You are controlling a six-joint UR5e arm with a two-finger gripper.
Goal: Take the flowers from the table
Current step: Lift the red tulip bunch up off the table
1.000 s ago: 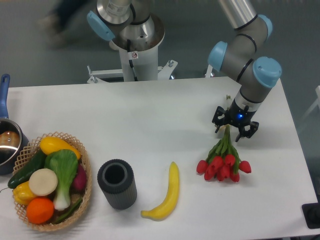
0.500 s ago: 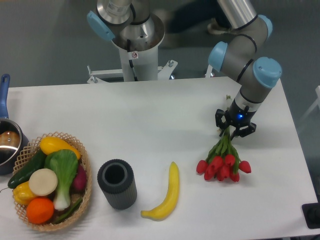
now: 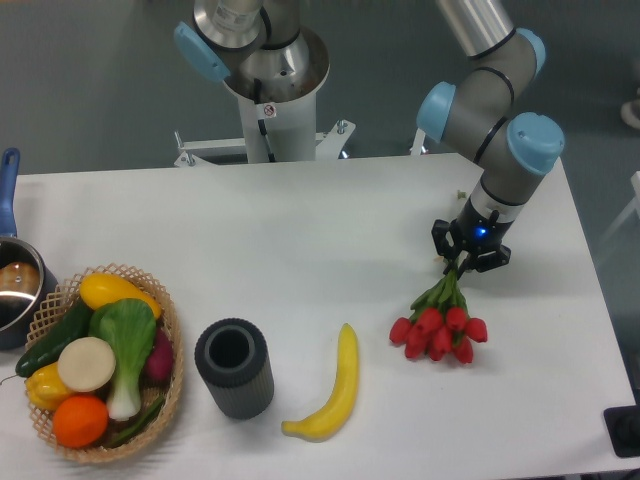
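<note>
From my screen the white table (image 3: 300, 230) fills most of the view, running from the left edge to the right. The UR5e arm (image 3: 490, 110) comes in from the top right, grey with blue joint caps, and bends down over the right side of the table. On the left sits a wicker basket (image 3: 60, 300) heaped with vegetables and fruit, among them a bok choy (image 3: 128, 340), a yellow squash (image 3: 112, 290) and an orange (image 3: 80, 420). Just left of the basket I see part of a pot (image 3: 15, 290) with a blue handle. Near the front, a dark grey ribbed cylinder (image 3: 233, 368) stands upright with its opening facing up. To its right a banana (image 3: 335, 388) lies flat. The flowers (image 3: 438, 328) are further right, red heads towards the front and stems reaching up into the gripper (image 3: 470, 258). The jaws are clenched on the stem ends. I cannot tell whether the heads rest on the table or hang just clear of it.
</note>
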